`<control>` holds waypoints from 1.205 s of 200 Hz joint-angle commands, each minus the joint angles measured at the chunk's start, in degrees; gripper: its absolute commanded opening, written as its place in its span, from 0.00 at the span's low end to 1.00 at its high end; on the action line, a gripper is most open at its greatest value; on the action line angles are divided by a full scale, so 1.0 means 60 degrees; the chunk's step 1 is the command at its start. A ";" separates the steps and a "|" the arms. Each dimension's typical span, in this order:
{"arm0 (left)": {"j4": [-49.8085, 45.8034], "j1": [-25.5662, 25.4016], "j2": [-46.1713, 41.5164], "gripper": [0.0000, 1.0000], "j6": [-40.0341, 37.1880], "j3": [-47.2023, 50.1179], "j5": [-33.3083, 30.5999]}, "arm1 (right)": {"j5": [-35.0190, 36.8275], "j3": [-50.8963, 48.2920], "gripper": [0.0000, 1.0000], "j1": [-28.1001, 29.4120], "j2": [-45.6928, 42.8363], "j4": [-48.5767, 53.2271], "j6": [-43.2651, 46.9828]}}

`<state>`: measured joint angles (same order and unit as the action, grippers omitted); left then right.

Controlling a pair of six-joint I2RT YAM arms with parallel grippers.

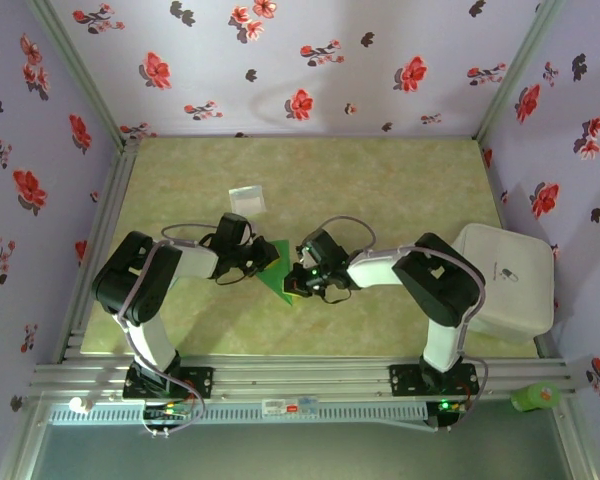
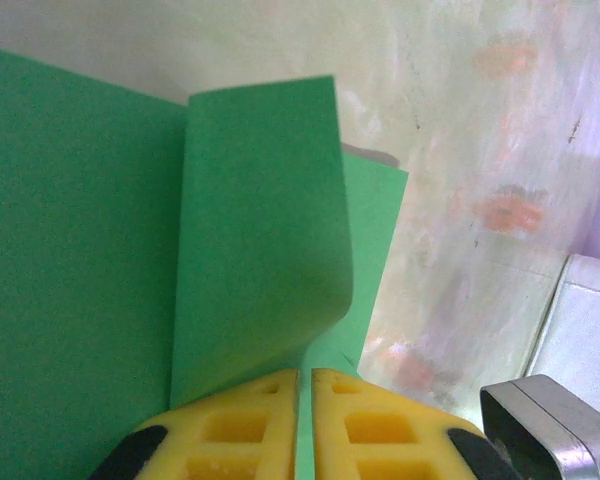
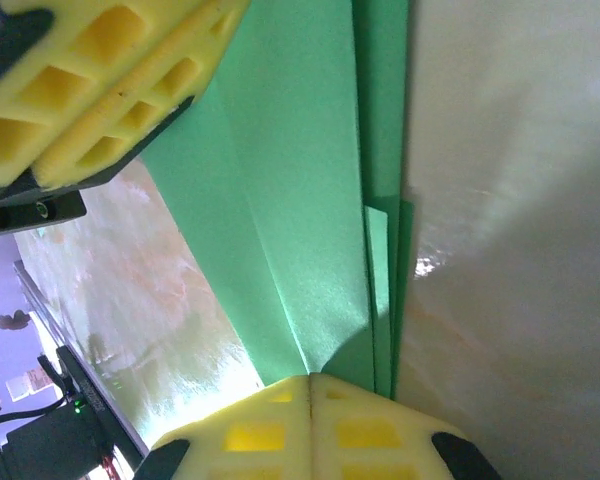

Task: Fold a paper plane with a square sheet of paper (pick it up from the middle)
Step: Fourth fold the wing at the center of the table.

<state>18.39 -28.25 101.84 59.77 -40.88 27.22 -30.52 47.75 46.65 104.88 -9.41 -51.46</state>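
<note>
The square sheet of paper (image 1: 277, 270), bright green and partly folded, shows as a small triangle between the two wrists at the table's middle. My left gripper (image 1: 256, 263) meets it from the left and my right gripper (image 1: 301, 273) from the right. In the left wrist view a folded flap (image 2: 260, 230) curls up over the flat green sheet (image 2: 70, 260), and the left gripper (image 2: 305, 385) is shut on the flap's lower edge. In the right wrist view the right gripper (image 3: 310, 385) is shut on the layered green folds (image 3: 300, 200), with the left arm's yellow fingers (image 3: 100, 70) at the top left.
A small pale grey-white packet (image 1: 247, 197) lies on the mat behind the left arm. A white lidded box (image 1: 505, 280) sits at the right edge, also visible as a pale box (image 2: 590, 330) in the left wrist view. A green roll (image 1: 536, 397) rests on the front rail.
</note>
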 commanded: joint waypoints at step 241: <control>-0.0751 -0.0084 0.0315 0.13 -0.0256 0.0170 -0.0385 | 0.0276 -0.0178 0.06 0.0378 -0.1769 0.0911 -0.0053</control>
<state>18.39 -28.36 101.89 59.77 -40.88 27.24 -25.67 44.38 48.97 91.92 0.99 -48.69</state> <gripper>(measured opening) 0.125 0.060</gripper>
